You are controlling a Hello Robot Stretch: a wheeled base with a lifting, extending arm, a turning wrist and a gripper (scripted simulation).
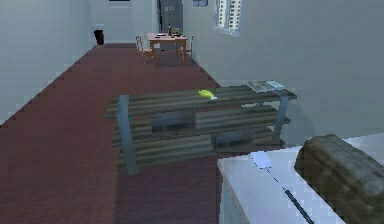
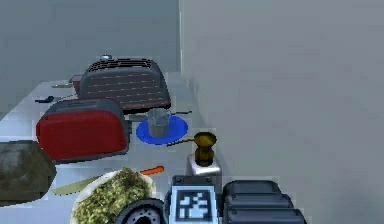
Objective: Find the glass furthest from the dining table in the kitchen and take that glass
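Right, nearest me, at six o'clock in the arm side view, sits the arm's white marker square point(image 2: 195, 205). The gripper point(image 2: 143, 213) shows as a dark body at seven o'clock. Its far end is lost among the clutter, so I cannot tell whether the claw grasps anything.

Just beyond the marker a brass coffee pot stands upright on a small grey block. At its nine o'clock lies a plate of greenish food point(image 2: 112, 196), with a brown loaf point(image 2: 20, 172) at the left edge. Farther out are a blue plate point(image 2: 165, 129) carrying a grey cup point(image 2: 158, 120), a red toaster point(image 2: 82, 130) and then a dark toaster point(image 2: 125, 82) against the pale wall.

In the forward view, past the counter corner, a slatted wooden table point(image 1: 200, 112) stands on dark red floor point(image 1: 70, 140). At twelve o'clock, well away, is the dining table point(image 1: 165, 42).
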